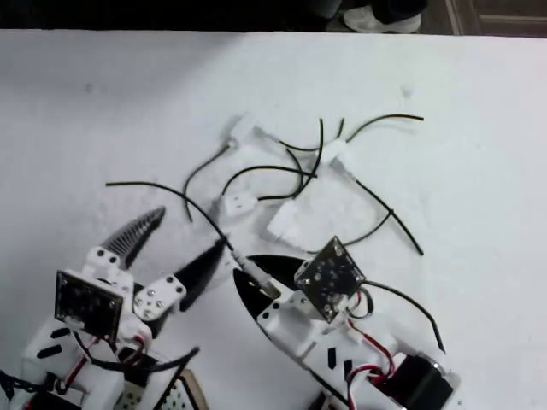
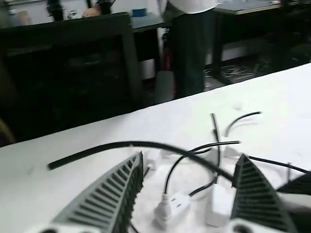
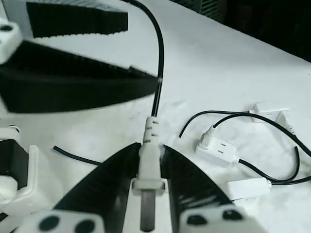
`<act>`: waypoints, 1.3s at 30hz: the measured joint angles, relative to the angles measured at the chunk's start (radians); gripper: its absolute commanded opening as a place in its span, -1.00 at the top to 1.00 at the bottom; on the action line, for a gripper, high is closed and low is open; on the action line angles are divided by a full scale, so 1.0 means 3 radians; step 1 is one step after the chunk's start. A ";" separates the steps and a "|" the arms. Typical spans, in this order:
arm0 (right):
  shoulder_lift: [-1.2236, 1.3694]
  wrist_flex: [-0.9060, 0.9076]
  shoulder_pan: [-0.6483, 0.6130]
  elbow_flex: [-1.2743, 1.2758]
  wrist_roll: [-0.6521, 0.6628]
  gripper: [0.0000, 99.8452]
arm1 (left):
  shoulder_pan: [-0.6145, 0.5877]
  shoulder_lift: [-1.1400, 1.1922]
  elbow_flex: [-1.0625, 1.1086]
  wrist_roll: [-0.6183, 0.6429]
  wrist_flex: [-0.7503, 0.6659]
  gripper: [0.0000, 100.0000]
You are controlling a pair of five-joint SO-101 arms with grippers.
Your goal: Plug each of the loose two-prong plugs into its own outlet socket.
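While the right jaws are clamped on a white plug (image 1: 256, 275) near the surface's (image 1: 85, 102) front edge, its black cord (image 1: 162, 190) trails off across the mouth of the left jaws, which stand wide apart with nothing gripped. Several white sockets (image 1: 239, 203) lie among tangled black leads (image 1: 282, 169) around the surface's middle.

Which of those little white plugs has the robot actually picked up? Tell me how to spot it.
On the white table, find the right gripper, on the arms' side. Pinched between its black fingers is a white two-prong plug trailing a black cord. The other plugs and sockets lie loose in a tangle farther out; this one alone is held.
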 measured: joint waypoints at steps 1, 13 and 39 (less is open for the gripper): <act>0.0010 -0.0020 0.0000 0.0026 0.0000 0.97 | 0.0092 0.0000 0.0000 0.0000 0.0000 0.41; 0.0031 -0.0077 0.0000 0.0046 0.0000 0.97 | 0.0338 -0.0087 -0.0051 -0.0082 0.0128 0.41; 0.0005 -0.0230 -0.0307 0.0245 0.0164 0.97 | -0.0414 -0.0092 0.0225 0.0051 -0.0225 0.41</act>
